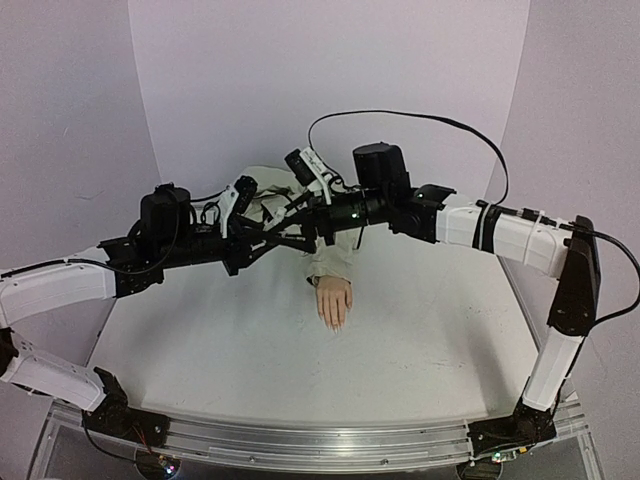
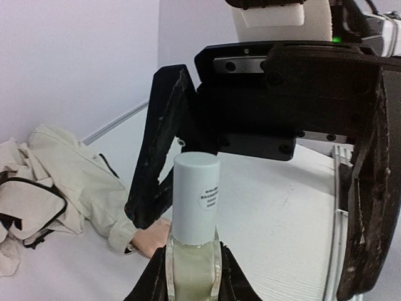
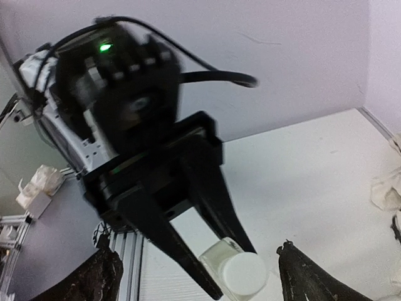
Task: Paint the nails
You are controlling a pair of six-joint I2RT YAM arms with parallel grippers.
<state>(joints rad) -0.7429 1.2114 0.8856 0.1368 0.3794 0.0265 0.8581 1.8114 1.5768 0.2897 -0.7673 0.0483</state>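
My left gripper (image 2: 193, 251) is shut on a small glass bottle (image 2: 193, 276) with a white cap (image 2: 196, 197), holding it upright above the table. My right gripper (image 3: 195, 248) stands open. Its black fingers (image 2: 156, 157) straddle the cap on both sides without touching it. In the right wrist view the bottle (image 3: 241, 273) sits between the left arm's two fingers. The pale mannequin hand (image 1: 335, 302) lies palm down on the table below both grippers, its beige sleeve (image 1: 330, 262) running back. The nails are too small to make out.
The sleeve's crumpled beige garment (image 2: 56, 182) lies at the back of the white table (image 1: 430, 330). An aluminium rail (image 1: 300, 440) runs along the near edge. Purple walls close in the back and sides.
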